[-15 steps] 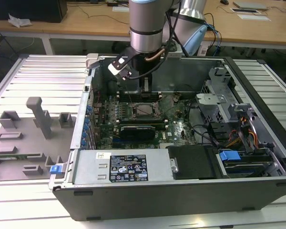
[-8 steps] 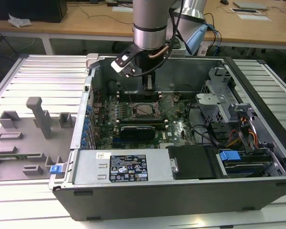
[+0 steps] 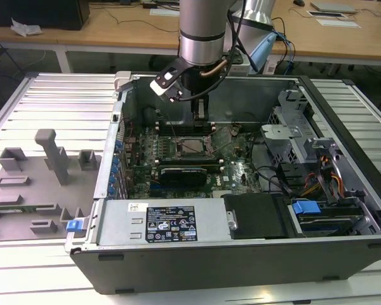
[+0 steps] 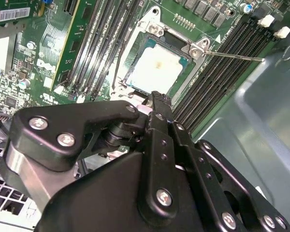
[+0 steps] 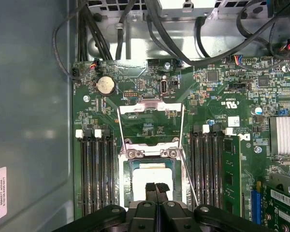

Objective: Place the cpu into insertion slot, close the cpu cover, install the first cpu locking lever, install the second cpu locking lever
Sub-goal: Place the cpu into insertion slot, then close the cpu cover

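The cpu (image 5: pixel 152 175) lies flat in the insertion slot (image 5: pixel 130 193) on the green motherboard, its pale top (image 4: pixel 156 71) facing up. The cpu cover (image 5: pixel 150 109), a silvery frame with a square window, is swung open and back from the slot. Two thin locking levers stand released, one along each side of the slot (image 5: pixel 118 145) (image 5: pixel 189 180); one of them sticks out as a thin rod (image 4: pixel 232 56). My gripper (image 5: pixel 157 187) (image 4: pixel 158 100) hangs just above the edge of the cpu, shut with nothing between its fingers. In the exterior view the gripper (image 3: pixel 200 114) hangs inside the open case above the socket (image 3: pixel 192 146).
Memory slots (image 5: pixel 94 169) (image 5: pixel 210 164) flank the socket. A long black card (image 3: pixel 184 171) lies on the nearer side of it in the exterior view. The case wall (image 5: pixel 29 111), cable bundles (image 5: pixel 135 19), power supply (image 3: pixel 165 222) and drive cage (image 3: pixel 298 121) ring the board. Grey fixtures (image 3: pixel 47 159) stand outside the case.
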Available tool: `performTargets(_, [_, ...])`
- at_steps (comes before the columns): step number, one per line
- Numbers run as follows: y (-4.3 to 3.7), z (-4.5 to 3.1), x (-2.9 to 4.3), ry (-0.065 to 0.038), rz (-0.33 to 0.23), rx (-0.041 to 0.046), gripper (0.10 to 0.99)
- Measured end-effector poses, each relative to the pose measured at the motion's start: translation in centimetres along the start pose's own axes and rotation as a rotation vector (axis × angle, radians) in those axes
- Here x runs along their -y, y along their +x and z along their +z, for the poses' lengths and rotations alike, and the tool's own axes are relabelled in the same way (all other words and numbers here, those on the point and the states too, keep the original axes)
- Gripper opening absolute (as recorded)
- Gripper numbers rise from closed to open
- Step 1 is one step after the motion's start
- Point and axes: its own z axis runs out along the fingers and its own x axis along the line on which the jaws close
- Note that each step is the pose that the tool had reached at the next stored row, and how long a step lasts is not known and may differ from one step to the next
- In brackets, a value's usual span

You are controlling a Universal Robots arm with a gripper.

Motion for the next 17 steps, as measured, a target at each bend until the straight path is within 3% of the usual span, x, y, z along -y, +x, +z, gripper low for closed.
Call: performTargets(17, [0.01, -0.35, -0.18, 0.000, 0.000, -0.0002, 0.106])
